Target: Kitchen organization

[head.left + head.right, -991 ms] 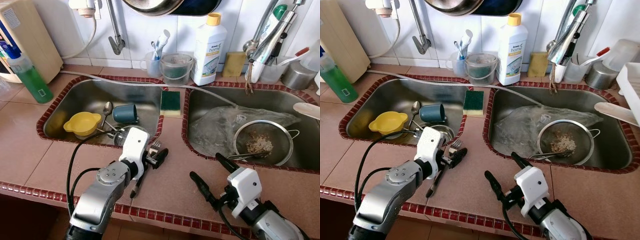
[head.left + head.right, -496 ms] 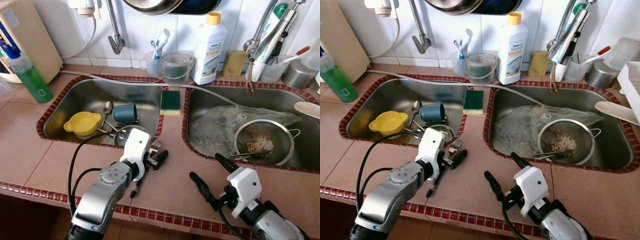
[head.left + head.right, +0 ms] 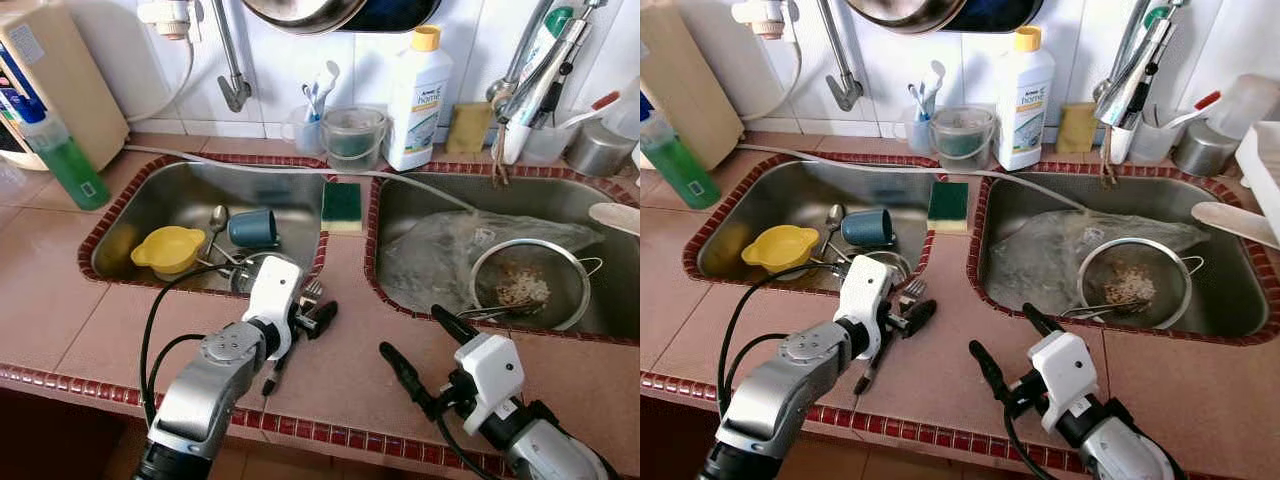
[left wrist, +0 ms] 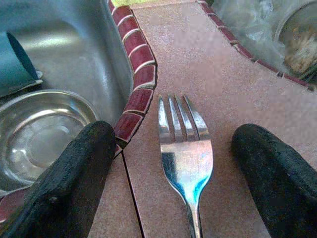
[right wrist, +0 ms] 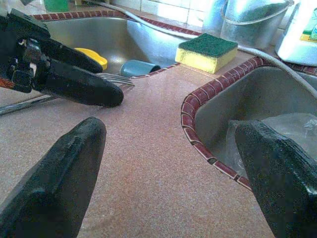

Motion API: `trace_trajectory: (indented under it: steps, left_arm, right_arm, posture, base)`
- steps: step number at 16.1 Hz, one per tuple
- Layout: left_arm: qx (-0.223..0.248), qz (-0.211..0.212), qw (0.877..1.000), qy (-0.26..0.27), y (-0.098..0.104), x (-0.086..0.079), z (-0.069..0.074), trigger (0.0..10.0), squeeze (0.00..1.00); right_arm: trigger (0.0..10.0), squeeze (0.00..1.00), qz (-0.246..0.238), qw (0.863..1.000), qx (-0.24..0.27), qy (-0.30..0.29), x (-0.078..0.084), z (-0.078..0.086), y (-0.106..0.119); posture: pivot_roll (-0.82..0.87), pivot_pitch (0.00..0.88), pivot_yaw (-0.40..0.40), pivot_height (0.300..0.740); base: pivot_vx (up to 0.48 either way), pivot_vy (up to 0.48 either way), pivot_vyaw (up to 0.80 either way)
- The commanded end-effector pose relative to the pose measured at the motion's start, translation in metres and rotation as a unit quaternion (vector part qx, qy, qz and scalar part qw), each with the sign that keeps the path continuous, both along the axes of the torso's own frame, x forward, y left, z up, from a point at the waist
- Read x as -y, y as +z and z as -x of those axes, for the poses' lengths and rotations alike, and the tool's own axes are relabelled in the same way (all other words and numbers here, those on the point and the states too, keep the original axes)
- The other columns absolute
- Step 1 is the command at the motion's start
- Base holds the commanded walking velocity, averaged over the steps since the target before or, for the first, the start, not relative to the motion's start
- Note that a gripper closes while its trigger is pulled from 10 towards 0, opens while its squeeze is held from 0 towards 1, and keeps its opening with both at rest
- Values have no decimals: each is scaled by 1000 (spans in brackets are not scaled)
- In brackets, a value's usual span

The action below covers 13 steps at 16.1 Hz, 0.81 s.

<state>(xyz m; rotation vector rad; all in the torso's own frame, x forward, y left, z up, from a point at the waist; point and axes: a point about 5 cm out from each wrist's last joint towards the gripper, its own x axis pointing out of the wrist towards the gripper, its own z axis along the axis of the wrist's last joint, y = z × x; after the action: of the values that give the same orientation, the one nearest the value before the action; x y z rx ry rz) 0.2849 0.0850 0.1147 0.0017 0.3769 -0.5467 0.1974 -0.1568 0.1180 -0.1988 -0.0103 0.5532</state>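
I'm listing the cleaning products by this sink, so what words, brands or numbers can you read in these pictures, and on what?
"home": on the label of the white bottle with the yellow cap behind the sinks. The smaller print on that label is too small to read.
Green bottle at the left: a white label, too small to read.
Beige appliance at the left: a small sticker, blurred.
Clear plastic bag in the right sink: a small printed patch, unreadable.

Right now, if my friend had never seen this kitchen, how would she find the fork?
Start at the left sink, the one with the yellow bowl in it. On the counter just past its near right corner lies the fork, between the open fingers of the left tool. It lies out on the tiles, while the spoon lies down in the basin.
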Motion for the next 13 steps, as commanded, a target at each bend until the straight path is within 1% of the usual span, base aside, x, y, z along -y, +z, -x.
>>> trace_trajectory:
  steps: [1,2,3,4,5,7,8,12,13]
  left_arm:
    - [-40,4,999,-9,-15,-2,4,2392,0]
    - [-32,-4,999,-12,-15,-3,4,824,0]
    - [-34,-11,999,-8,-17,-4,3,627,0]
    - [-34,-12,999,-12,-17,-4,3,0,0]
    - [-34,-14,999,-13,-17,-4,3,431,0]
    - [-33,-13,999,-17,-16,-4,2,314,0]
    - [-30,-16,999,-19,-16,-3,2,627,0]
    - [-16,-34,999,-26,-15,-4,1,667,0]
    - [-16,-35,999,-26,-15,-4,2,510,0]
  right_arm:
    - [10000,0,-2,1000,9,6,-5,0,5]
    - [10000,0,-1,1000,9,6,-5,0,5]
    - [10000,0,-1,1000,10,5,-5,1,5]
    - [10000,0,-1,1000,10,5,-5,0,5]
    - [10000,0,-1,1000,11,5,-5,0,5]
    - [10000,0,0,1000,11,5,-5,0,5]
    - [10000,0,0,1000,12,4,-4,0,6]
    - [10000,0,1,1000,14,2,-3,-1,7]
    - [10000,0,1,1000,14,1,-3,-1,7]
  posture:
    - [-306,109,106,740]
    - [-308,106,107,740]
    - [-309,107,109,740]
    - [-311,106,110,740]
    - [-312,104,111,740]
    - [-313,103,111,740]
    - [-313,101,112,740]
    - [-313,105,113,740]
    - [-312,107,110,740]
  base:
    - [0,0,0]
    - [0,0,0]
    - [0,0,0]
    - [0,0,0]
    - [0,0,0]
    - [0,0,0]
    - [0,0,0]
    - [0,0,0]
    - [0,0,0]
